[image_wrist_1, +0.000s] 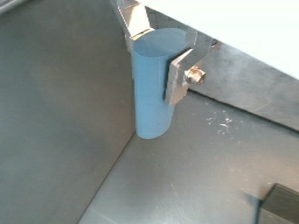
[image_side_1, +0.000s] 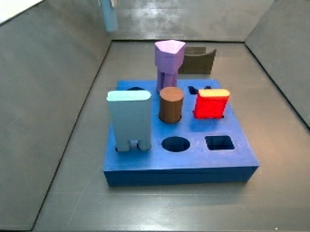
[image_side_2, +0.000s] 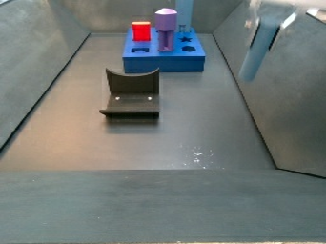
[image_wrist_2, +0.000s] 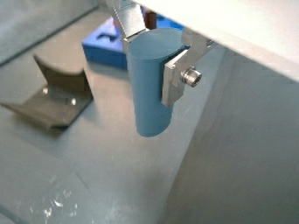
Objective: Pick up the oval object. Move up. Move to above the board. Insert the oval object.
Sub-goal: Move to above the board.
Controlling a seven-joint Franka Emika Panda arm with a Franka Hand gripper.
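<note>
In a side view, the fixture (image_side_2: 130, 93) sits on the floor at the left, and the board (image_side_2: 163, 59) lies far back with pegs standing on it. At the right, the gripper (image_side_2: 274, 21) hangs high by the wall — its fingers (image_wrist_2: 177, 72) are closed tight on the oval object (image_side_2: 261, 50). The peg is off the floor, standing up tall — its long side points almost straight down.

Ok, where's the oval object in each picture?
Wrist view: oval object mid-frame, clamped in the jaws of the gripper, off the floor.
Wrist view: mid-frame too, board behind it.
Side view: top edge, left, beyond the board.
Side view: upper right, by the wall.
Shared landmark: the fixture.
</note>
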